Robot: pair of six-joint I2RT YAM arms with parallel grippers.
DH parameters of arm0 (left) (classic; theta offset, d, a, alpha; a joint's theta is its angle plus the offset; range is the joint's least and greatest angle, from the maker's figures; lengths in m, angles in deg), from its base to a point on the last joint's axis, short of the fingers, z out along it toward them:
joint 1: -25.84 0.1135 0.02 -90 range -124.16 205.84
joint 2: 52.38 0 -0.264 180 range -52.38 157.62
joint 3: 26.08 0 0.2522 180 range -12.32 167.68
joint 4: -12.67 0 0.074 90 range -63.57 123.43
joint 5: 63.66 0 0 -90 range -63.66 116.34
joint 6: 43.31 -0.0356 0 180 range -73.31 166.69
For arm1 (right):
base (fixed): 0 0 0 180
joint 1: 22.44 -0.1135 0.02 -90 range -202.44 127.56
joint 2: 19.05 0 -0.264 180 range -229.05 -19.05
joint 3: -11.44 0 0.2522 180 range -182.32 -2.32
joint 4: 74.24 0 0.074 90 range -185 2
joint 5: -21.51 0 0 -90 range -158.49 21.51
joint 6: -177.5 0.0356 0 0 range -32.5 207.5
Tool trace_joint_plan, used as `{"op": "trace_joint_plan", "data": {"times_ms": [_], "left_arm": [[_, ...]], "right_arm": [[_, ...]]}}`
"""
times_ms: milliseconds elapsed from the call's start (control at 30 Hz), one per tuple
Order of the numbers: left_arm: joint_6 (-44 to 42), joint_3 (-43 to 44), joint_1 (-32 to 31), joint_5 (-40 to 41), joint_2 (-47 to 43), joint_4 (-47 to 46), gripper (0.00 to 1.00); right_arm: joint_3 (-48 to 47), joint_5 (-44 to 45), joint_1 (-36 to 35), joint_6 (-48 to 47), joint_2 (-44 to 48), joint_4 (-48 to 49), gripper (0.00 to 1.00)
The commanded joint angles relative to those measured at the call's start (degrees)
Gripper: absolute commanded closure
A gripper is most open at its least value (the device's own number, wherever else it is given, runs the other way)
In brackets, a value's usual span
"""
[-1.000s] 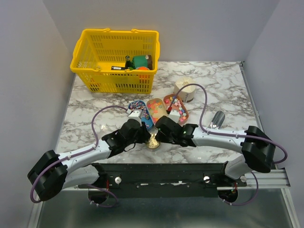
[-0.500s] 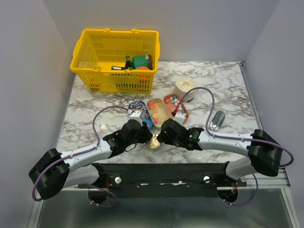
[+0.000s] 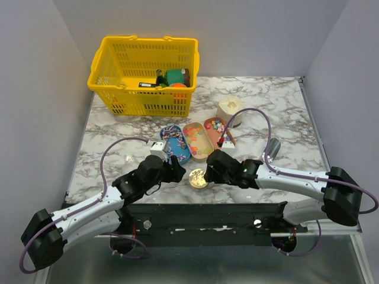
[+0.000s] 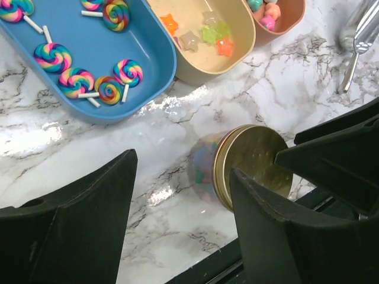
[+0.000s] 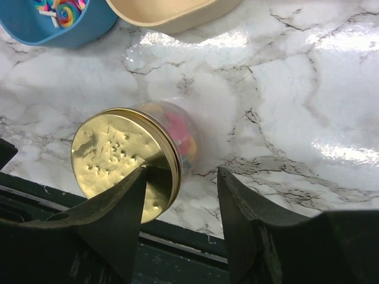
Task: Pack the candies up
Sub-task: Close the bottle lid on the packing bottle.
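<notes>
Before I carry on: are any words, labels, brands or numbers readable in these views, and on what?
No text can be read in any view.
Gold jar lid: only embossed dots and dents, no letters.
Dark pack in the yellow basket: pale marks, too small to read.

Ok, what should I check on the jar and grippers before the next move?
1. Lid on jar: ok.
2. Jar upright on table: ok in the top view.
3. Left gripper open: ok.
4. Right gripper open: ok.
5. Fingers clear of jar: cannot tell; both wrist views show a finger overlapping the lid.
6. Beige tray emptied: not ok; candies lie in it.
</notes>
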Motion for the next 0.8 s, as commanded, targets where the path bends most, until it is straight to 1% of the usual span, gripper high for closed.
{"op": "trace_joint_plan", "data": {"times_ms": [0,100,133,267,333,467,633,767], "left_arm": [[-0.52,-4.15,-0.36,-1.77,-4.08,0.37,0.23],[-1.75,-5.29,-0.88,-5.73,-4.18,-1.13,0.21],[-1.93,-5.38,-1.32,-6.7,-2.87,-1.57,0.21],[-3.68,-5.47,-4.83,-6.53,0.92,-4.11,0.2],[-4.39,-6.35,-7.11,-6.53,3.11,-8.92,0.19],[-5.53,-7.75,-10.46,-5.39,6.37,-15.88,0.16],[-6.94,-9.52,-13.71,-1.62,11.98,-25.71,0.14],[-9.57,-9.6,-16.78,1.55,17.35,-32.76,0.14]], "right_arm": [[0.94,2.42,0.24,-1.62,1.76,-4.81,0.41],[1.29,3.21,0.15,-1.53,2.46,-5.95,0.4],[1.38,3.56,0.15,-1.27,2.64,-6.3,0.4],[2.69,4.62,1.28,-0.04,2.73,-8.33,0.4],[3.31,4.97,2.17,0.84,2.64,-8.51,0.41],[4.1,6.2,3.66,1.99,3.69,-10.08,0.41],[4.1,7.95,4.89,2.96,7.99,-12.46,0.42],[3.49,6.03,4.9,-0.55,11.51,-10.8,0.42]]}}
